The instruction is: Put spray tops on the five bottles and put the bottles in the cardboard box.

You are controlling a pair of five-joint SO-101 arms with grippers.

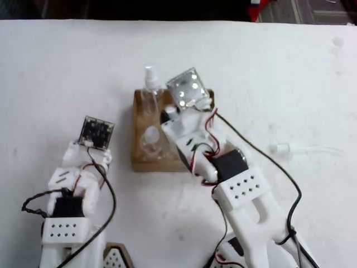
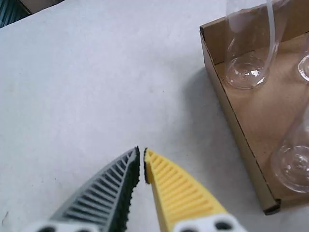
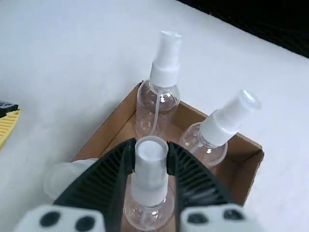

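**Right gripper [image 3: 150, 147] clamping a bottle [image 3: 147, 212] in the cardboard box [image 3: 104, 130]**

The right gripper is grasping the bottle's spray top, and the bottle is standing inside the box. The left gripper [image 2: 141, 157], clenched on nothing, is hovering over the table at the box's nine o'clock.

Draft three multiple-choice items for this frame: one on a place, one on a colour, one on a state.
1. Where is the loose spray top? A in the cardboard box; B on the table, on the right arm's side; C on a bottle.
2. Fingers of the left end effector are: A yellow and grey; B both white; C both red.
3. The right end effector is: A open; B shut, empty; C shut on the fitted spray top.
Key: B, it lies on bare table outside the box; A, the left wrist view shows them; C, its fingers clamp the white top.
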